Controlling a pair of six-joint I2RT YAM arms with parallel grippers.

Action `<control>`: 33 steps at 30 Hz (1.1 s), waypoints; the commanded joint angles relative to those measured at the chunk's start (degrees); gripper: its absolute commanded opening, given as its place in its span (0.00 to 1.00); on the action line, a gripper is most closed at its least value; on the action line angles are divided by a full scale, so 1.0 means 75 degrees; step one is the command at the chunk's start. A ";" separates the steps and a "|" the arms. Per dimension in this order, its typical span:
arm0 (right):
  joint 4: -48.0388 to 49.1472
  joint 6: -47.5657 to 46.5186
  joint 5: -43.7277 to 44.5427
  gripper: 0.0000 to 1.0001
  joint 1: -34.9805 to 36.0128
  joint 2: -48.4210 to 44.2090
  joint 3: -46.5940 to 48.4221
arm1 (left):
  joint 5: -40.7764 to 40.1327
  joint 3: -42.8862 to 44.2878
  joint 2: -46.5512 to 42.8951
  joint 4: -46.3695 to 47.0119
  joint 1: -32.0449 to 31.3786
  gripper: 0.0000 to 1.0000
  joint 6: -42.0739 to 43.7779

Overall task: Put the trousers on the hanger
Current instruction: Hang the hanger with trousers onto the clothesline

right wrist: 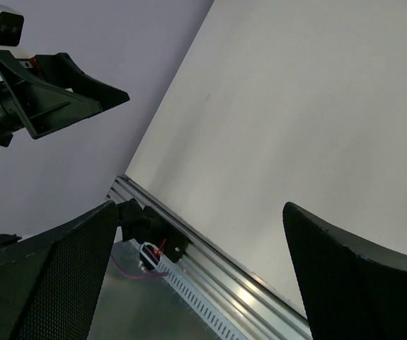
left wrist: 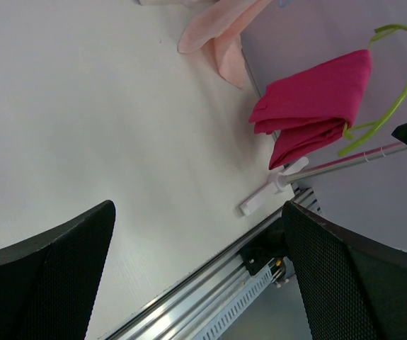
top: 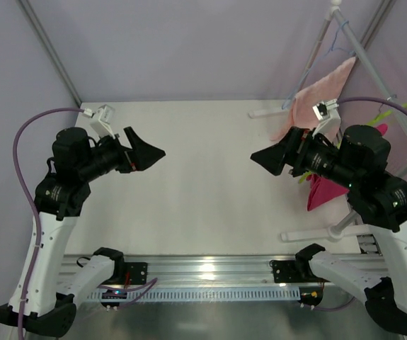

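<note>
The magenta trousers (left wrist: 316, 106) hang folded over the lime-green hanger (left wrist: 401, 92), which hangs from the rack's rail at the right. In the top view the trousers (top: 322, 193) show partly behind my right arm, with bits of the hanger (top: 383, 115) above them. My left gripper (top: 161, 151) hovers over the table's left side, open, with nothing between its jaws (left wrist: 199, 283). My right gripper (top: 255, 157) is held over the table left of the trousers. It is open and empty (right wrist: 199, 276) and points toward the left gripper.
A pale salmon towel (top: 325, 86) hangs at the back right under a light-blue wire hanger (top: 339, 37). The white rack's feet (top: 309, 234) rest on the table at the right. A metal rail (top: 210, 269) runs along the near edge.
</note>
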 commanded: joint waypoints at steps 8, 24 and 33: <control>0.1716 0.0439 0.3432 1.00 0.3126 0.0932 -0.0050 | 0.0147 -0.0044 -0.0216 0.0183 0.0039 1.00 0.0197; 0.5657 0.0452 0.5978 1.00 0.4852 0.2243 -0.3065 | -0.0731 -0.3278 -0.1494 0.2385 0.0027 1.00 0.0255; 0.6291 -0.0017 0.6050 1.00 0.4887 0.3122 -0.3359 | -0.0568 -0.3795 -0.1353 0.2480 0.0039 1.00 0.0490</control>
